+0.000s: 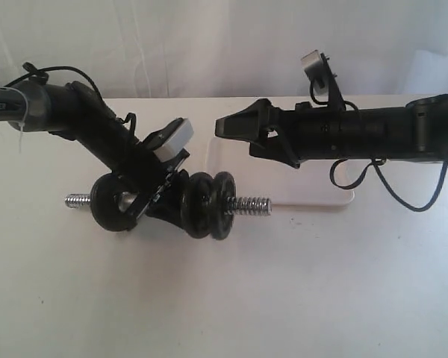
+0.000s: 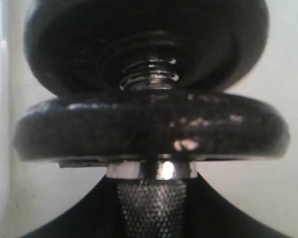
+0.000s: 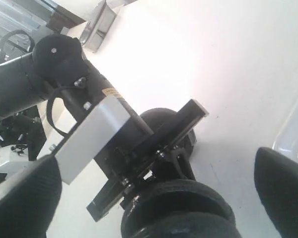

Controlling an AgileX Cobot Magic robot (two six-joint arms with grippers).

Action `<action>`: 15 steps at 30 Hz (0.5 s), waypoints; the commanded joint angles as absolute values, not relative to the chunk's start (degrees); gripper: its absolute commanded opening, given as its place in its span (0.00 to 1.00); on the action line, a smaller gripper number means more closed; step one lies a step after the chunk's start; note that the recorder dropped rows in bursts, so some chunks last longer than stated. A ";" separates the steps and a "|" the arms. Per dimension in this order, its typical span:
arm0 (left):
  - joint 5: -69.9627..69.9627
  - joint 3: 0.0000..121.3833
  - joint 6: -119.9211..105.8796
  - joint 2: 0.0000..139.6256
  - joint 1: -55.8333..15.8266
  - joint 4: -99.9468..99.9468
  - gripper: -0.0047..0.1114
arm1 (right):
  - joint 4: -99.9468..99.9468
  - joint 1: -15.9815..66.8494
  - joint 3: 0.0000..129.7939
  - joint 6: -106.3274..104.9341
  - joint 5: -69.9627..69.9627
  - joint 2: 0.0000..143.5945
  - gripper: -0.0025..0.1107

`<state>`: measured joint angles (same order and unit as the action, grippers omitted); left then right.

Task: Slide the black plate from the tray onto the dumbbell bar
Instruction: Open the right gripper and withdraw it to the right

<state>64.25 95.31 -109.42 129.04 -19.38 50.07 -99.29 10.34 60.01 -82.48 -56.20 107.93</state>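
My left gripper (image 1: 145,200) is shut on the knurled middle of the dumbbell bar (image 2: 154,208) and holds it level. Three black plates sit on the bar: one (image 1: 110,210) left of the grip and two to its right. The outer black plate (image 1: 224,206) sits a small gap from the inner one (image 1: 198,206); threads (image 2: 149,74) show between them. The bare threaded end (image 1: 251,203) sticks out beyond. Up and to the right of these plates, my right gripper (image 1: 225,125) hovers open and holds nothing. The white tray (image 1: 313,195) lies under the right arm.
The bar's other threaded end (image 1: 78,200) points left. A loose black cable (image 1: 403,195) hangs from the right arm over the tray's right side. White table surface (image 1: 231,298) stretches toward the front edge.
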 commanded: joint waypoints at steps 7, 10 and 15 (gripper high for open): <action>69.96 95.47 -110.76 127.96 -19.28 93.76 0.04 | -99.95 10.30 59.92 -82.09 -55.10 107.56 0.89; 69.96 95.47 -110.76 127.96 -19.13 93.59 0.04 | -99.95 10.30 59.92 -82.20 -54.95 107.56 0.88; 69.96 95.47 -110.76 127.96 -19.13 92.74 0.04 | -99.02 10.19 59.92 -82.20 -53.58 107.56 0.78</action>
